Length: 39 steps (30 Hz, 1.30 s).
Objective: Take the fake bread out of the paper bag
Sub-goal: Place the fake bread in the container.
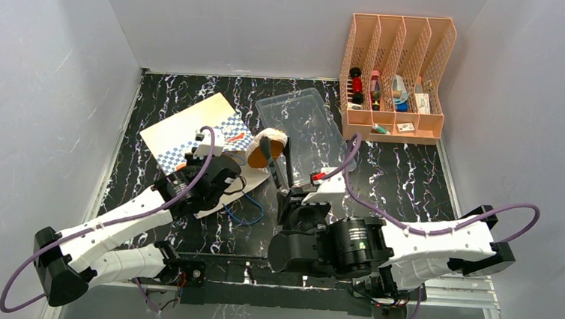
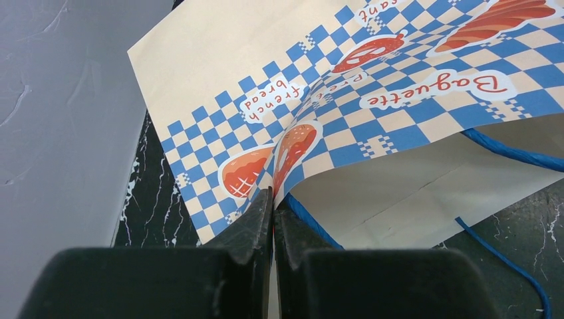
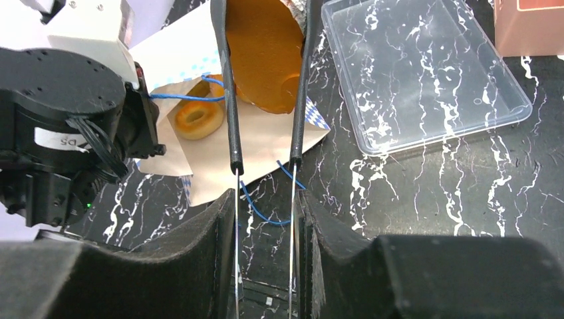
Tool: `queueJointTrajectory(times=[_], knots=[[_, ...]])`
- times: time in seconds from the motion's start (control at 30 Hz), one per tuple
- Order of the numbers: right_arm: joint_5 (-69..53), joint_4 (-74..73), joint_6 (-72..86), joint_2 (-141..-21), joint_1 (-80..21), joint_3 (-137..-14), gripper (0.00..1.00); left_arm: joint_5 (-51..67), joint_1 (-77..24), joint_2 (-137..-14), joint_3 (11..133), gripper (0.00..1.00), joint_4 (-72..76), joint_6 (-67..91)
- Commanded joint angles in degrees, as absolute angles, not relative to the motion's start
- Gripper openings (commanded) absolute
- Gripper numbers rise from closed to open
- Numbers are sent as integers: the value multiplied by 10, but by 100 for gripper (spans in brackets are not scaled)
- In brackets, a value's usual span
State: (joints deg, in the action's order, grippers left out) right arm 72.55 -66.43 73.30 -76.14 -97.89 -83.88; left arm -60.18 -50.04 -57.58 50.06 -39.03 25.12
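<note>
Tan checkered paper bag (image 2: 219,73) is pinched in the closed left gripper (image 2: 273,207). The long orange-tan toy bun (image 3: 263,60) should be kept clamped in the black-tipped tongs (image 3: 231,100) squeezed by the right gripper (image 3: 266,203).

The orange bun (image 3: 263,60) runs off the right wrist view's top; rack items (image 1: 357,84) are indistinct.

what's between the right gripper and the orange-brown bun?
Black tongs. The right gripper squeezes their thin near ends, and their far ends clamp the bun. The gripper itself is apart from the bun. This is clearest in the right wrist view.
</note>
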Motion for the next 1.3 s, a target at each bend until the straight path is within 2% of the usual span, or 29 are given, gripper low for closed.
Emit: queueJointTrajectory(times=[0.0,0.3,0.47,0.93,1.13,1.27], knots=[[777,-604,672,-726,-1023,-859,6,-626,-497,-559,505,0,-379,238],[778,-708,772,-716,-1016,-852,6,-615,-467,-551,499,0,-361,225],[780,-693,760,-697,-1002,-838,6,-600,-453,-547,500,0,-357,221],[726,-435,464,-682,-875,-817,6,-581,-447,-564,519,0,-363,221],[656,-331,369,-692,-769,-787,6,-567,-442,-569,519,0,-349,214],[579,-206,264,-741,-630,-776,5,-550,-435,-579,529,0,-341,211]])
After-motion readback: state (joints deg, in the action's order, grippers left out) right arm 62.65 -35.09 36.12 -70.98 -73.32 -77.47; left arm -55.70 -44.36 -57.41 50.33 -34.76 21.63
